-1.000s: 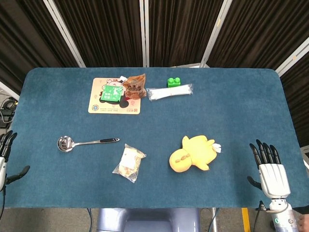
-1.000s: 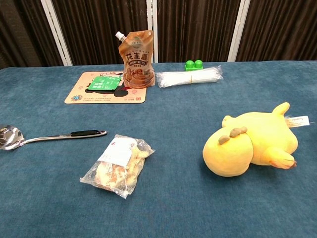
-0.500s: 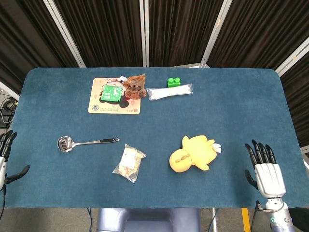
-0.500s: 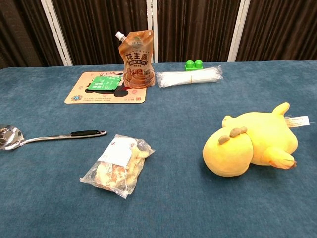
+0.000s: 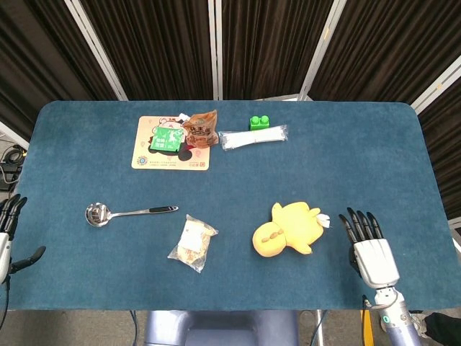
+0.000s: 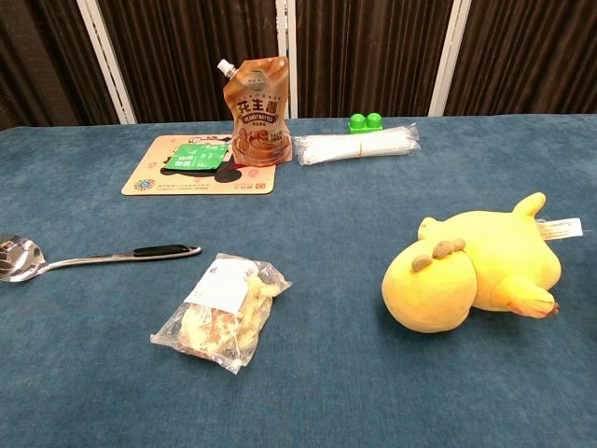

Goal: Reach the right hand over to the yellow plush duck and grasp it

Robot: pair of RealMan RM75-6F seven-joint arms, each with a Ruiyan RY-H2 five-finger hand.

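The yellow plush duck (image 5: 287,229) lies on the blue table (image 5: 360,158), near its front edge and right of the middle. The right robot hand (image 5: 370,249) is just beside it, fingers spread, holding nothing. The left robot hand (image 5: 9,238) is open at the front left corner.
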